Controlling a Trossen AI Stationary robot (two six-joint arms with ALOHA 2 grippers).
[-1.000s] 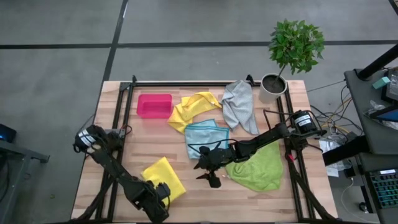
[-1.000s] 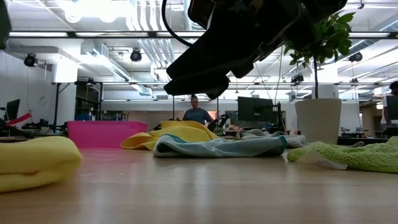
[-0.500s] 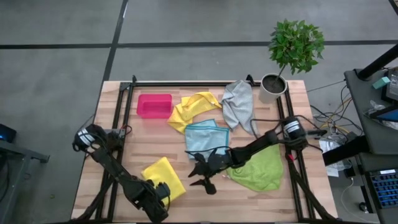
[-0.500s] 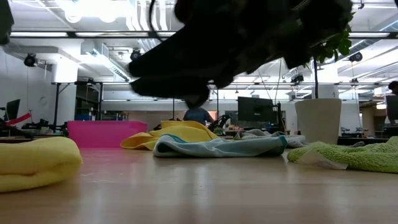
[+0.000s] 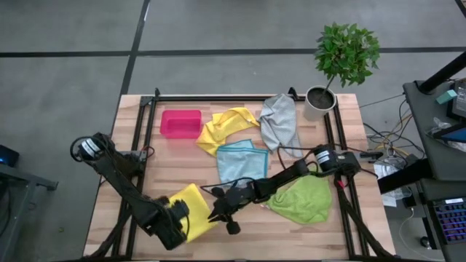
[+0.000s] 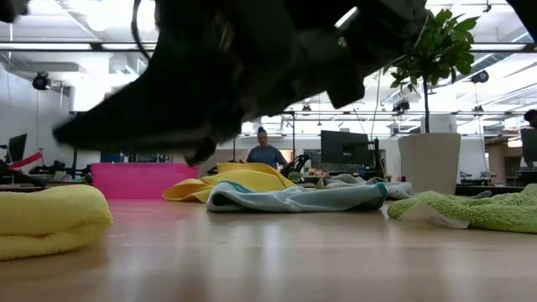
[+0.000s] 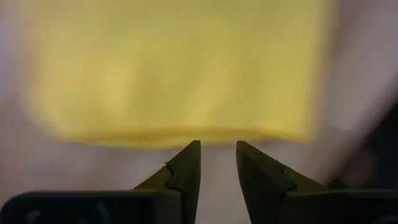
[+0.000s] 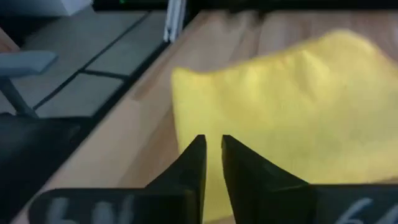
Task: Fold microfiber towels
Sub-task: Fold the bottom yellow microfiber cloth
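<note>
Five microfiber towels on the wooden desk point(image 5: 240, 244). Folded yellow towel point(image 5: 195, 209) near the front-left part, between the two grippers; same towel filling the left wrist view point(image 7: 174, 68) and showing ahead in the right wrist view point(image 8: 292, 112). Left gripper point(image 5: 177, 220) at the towel's near-left edge, jaws a narrow gap apart with nothing between them, tips just short of the cloth's edge. Right gripper point(image 5: 222, 212) reaching across from the right, just beside the towel's right edge, jaws nearly together, empty, above the cloth. Second yellow towel point(image 5: 227, 127) crumpled toward the back, beside the pink bin point(image 5: 180, 123). Light blue towel point(image 5: 240, 160) near the middle. Grey towel point(image 5: 282, 124) at the back right, close to the potted plant point(image 5: 342, 62). Lime green towel point(image 5: 304, 198) loosely spread front right, partly under the right arm. Person point(image 6: 266, 153) visible far behind the desk in the low view.
</note>
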